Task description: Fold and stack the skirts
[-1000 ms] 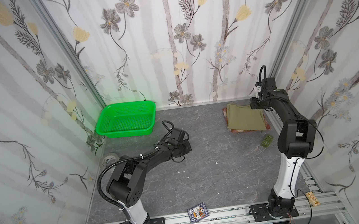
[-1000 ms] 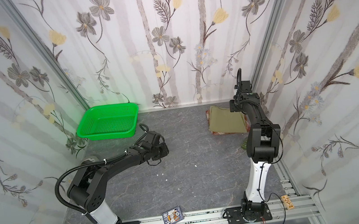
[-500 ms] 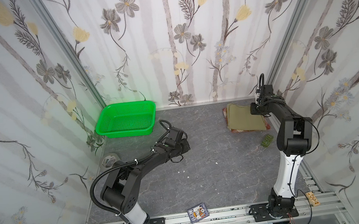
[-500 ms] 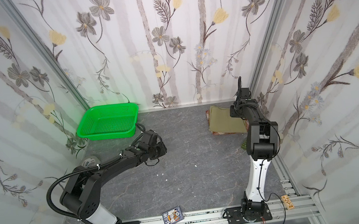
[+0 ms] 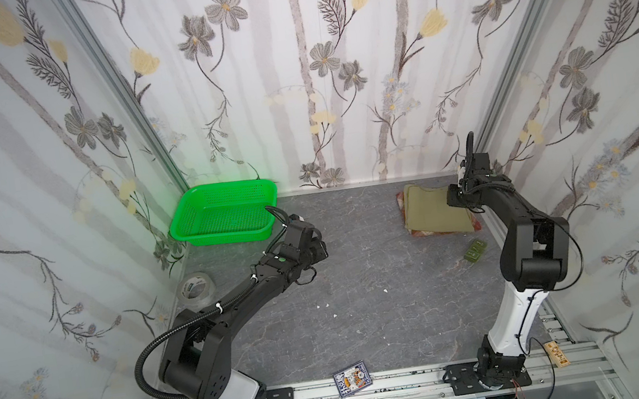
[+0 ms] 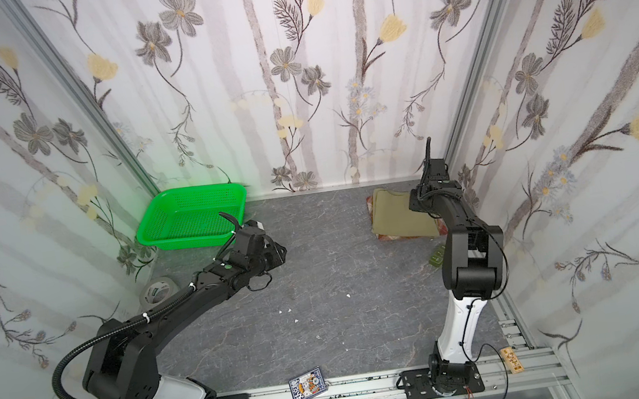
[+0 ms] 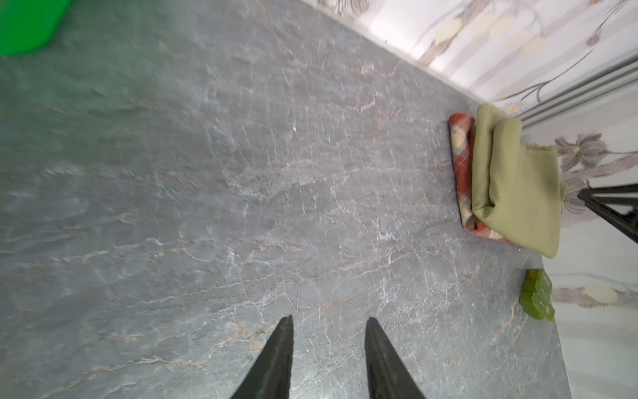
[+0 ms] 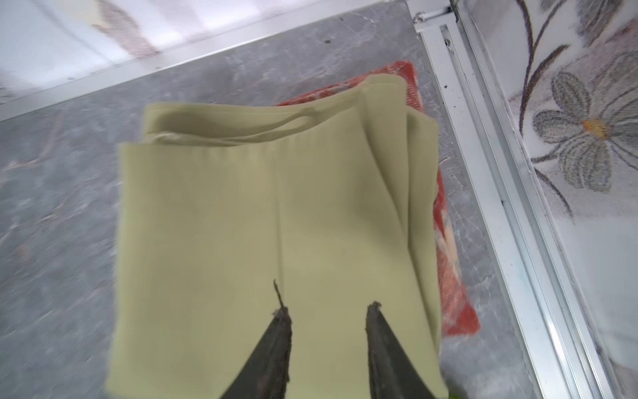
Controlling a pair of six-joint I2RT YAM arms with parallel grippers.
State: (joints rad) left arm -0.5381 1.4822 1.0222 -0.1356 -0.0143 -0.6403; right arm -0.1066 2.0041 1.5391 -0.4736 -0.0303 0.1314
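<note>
In both top views the plain khaki-olive cloth skirt (image 5: 432,211) lies folded atop the fuzzy red-and-cream plaid skirt (image 5: 475,225) in the grey stone-look table's (image 5: 363,287) far right corner, the left wrist view shows the left gripper (image 7: 328,319) parted and empty over bare tabletop, and the right wrist view shows the right gripper (image 8: 326,307) parted over the khaki cloth, gripping nothing.

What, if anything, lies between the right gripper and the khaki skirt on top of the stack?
Nothing visible. The right gripper, jaws apart, is directly over the khaki skirt, which lies folded on the plaid skirt.
</note>
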